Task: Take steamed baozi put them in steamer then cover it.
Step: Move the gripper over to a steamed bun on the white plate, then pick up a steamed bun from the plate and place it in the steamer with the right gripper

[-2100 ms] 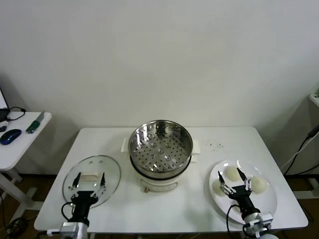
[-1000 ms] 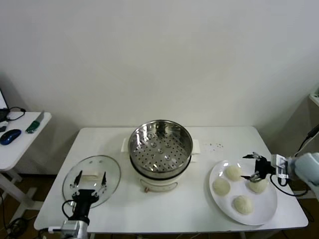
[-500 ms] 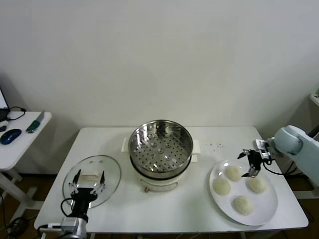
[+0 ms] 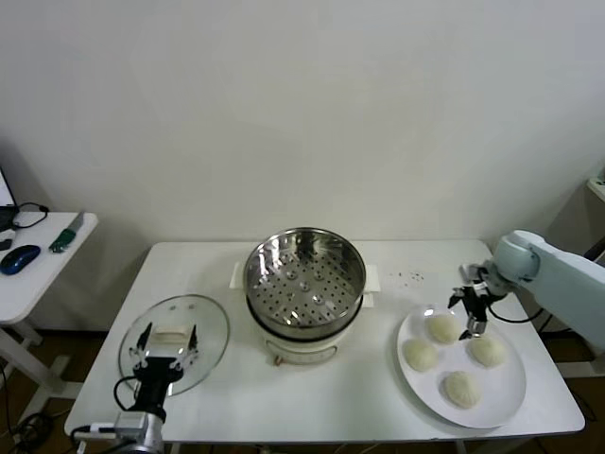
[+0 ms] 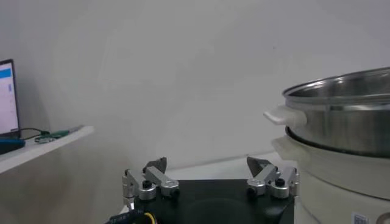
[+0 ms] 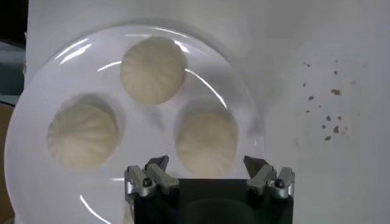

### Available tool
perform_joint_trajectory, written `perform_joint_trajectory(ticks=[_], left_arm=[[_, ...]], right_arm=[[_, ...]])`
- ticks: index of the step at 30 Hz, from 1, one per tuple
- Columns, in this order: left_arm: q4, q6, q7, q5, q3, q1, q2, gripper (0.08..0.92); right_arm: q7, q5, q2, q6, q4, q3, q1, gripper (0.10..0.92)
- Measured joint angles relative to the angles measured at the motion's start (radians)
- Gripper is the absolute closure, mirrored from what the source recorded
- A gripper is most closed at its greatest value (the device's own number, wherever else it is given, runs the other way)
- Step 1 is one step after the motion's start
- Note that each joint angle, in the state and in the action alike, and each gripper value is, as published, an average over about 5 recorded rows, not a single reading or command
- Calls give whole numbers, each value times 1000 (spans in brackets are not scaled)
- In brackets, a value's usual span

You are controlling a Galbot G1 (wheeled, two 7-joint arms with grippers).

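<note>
Several cream-white steamed baozi [image 4: 419, 355] lie on a white plate [image 4: 506, 402] at the table's right. My right gripper [image 4: 470, 307] hovers open just above the farthest baozi [image 4: 441, 328]. In the right wrist view that baozi [image 6: 206, 139] lies between the open fingers of the right gripper [image 6: 206, 161], with two others [image 6: 152, 70] [image 6: 82, 135] beyond. The steel steamer [image 4: 304, 279] stands uncovered in the middle, its perforated tray bare. The glass cover [image 4: 180, 312] lies flat at the left. My left gripper [image 4: 170, 339] waits open at the cover's near edge.
Dark crumbs [image 4: 408, 277] dot the table between steamer and plate. A small side table [image 4: 43, 260] with a mouse and cables stands to the far left. In the left wrist view the steamer [image 5: 341, 115] rises beside the open left gripper [image 5: 207, 163].
My right arm has swung from the plate's near side round to its far right, and the gripper now hangs over the farthest baozi. The left arm has stayed put.
</note>
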Motion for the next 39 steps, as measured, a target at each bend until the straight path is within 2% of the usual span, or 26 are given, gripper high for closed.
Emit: perform_joint_trajectory(ticks=[14,25,39], left_arm=[[-2,4,0,2,-2,1,2,177],[-7,5,0,4,-1,5,3,177],[-21,4,-1,7,1,21,1,177]], right_arm=[[0,-40,69,5,-53,-33,-12,208],[2,-68,87,17,-68,-21,-29,326],[-9,-23,95,60,-46,-73,71,338]])
